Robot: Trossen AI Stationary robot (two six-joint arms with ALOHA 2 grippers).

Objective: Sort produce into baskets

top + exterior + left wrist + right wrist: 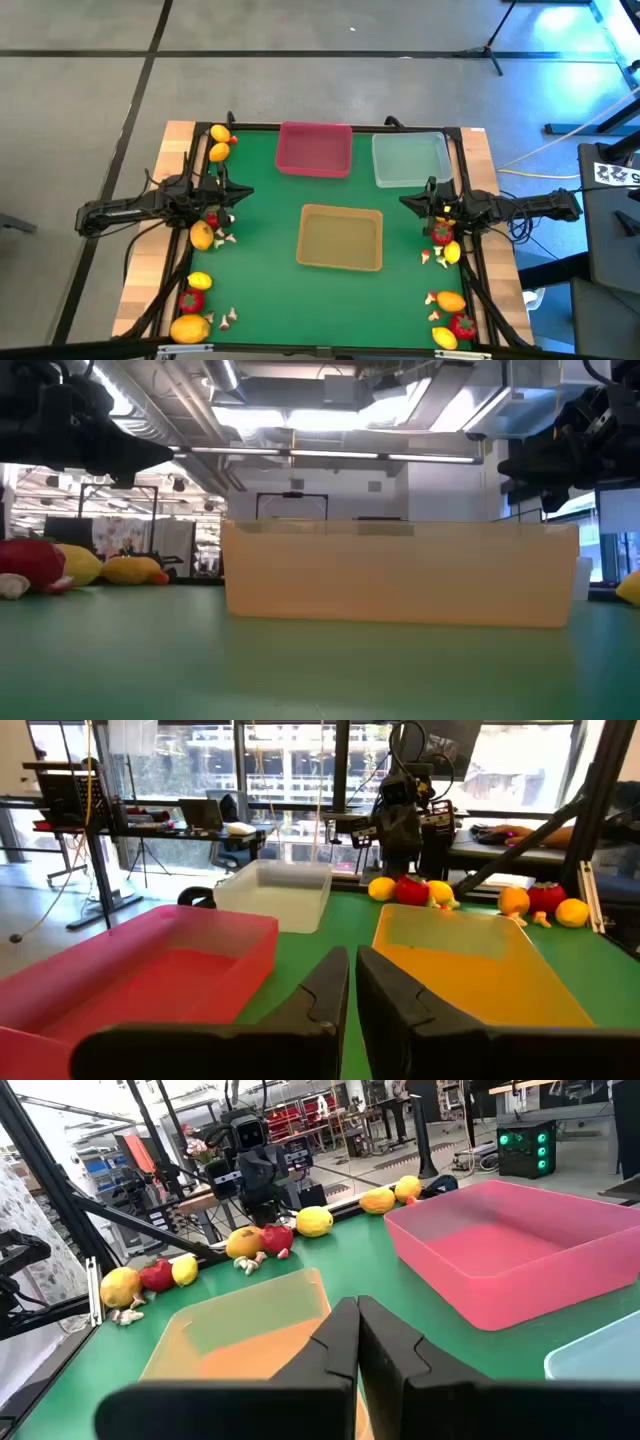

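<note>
From the high view I see the green counter with three baskets on it: the pink basket at the far middle, the clear basket just right of it, and the tan basket nearer, in the centre. My left gripper sits at the left edge, my right gripper at the right edge, both pointing inward with their jaws clenched on nothing. All three baskets look bare inside. The produce lies along both sides: two yellow-orange lemons at the far left corner, a yellow lemon and a red fruit by the left arm, more lemons, a red fruit and small mushrooms at the near left. On the right a red fruit and a lemon lie just under the right arm, with more at the near right corner.

The low view shows the tan basket broadside across the middle, fruit off to the left and both arms dark overhead.

In the left wrist view, the left gripper has its jaws closed together above the gap between the pink basket and the tan basket; the clear basket stands beyond.

In the right wrist view, the right gripper is likewise closed, its tips showing between the tan basket and the pink basket.
</note>
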